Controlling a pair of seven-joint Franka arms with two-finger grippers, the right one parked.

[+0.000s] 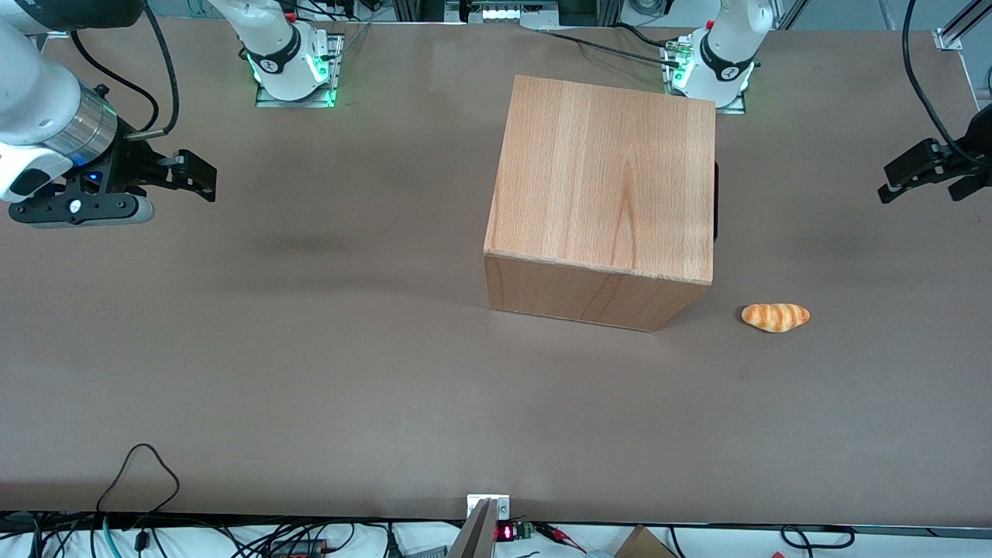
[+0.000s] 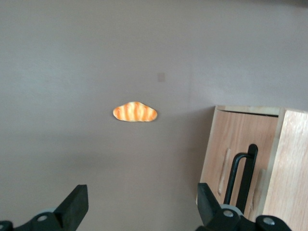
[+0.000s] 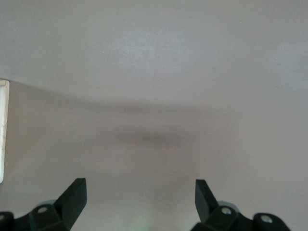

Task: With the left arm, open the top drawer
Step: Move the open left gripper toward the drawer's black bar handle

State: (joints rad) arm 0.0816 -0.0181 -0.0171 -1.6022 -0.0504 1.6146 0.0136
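The beech cabinet (image 1: 601,194) stands mid-table. Its front faces the working arm's end of the table. The top drawer (image 2: 263,161) sits flush in that front, shut, just under the cabinet's top board. Its black bar handle (image 2: 245,171) shows in the front view only as a dark sliver (image 1: 715,201). My left gripper (image 1: 891,180) hovers above the table in front of the drawer, well apart from it. Its fingers are open with nothing between them, and in the left wrist view the gripper (image 2: 142,195) looks over bare table beside the cabinet's front.
A small orange-striped toy bread roll (image 1: 775,317) lies on the brown table (image 1: 310,349), nearer the front camera than the gripper and close to the cabinet's corner; the left wrist view shows the roll (image 2: 135,111) too. Cables hang along the table's front edge.
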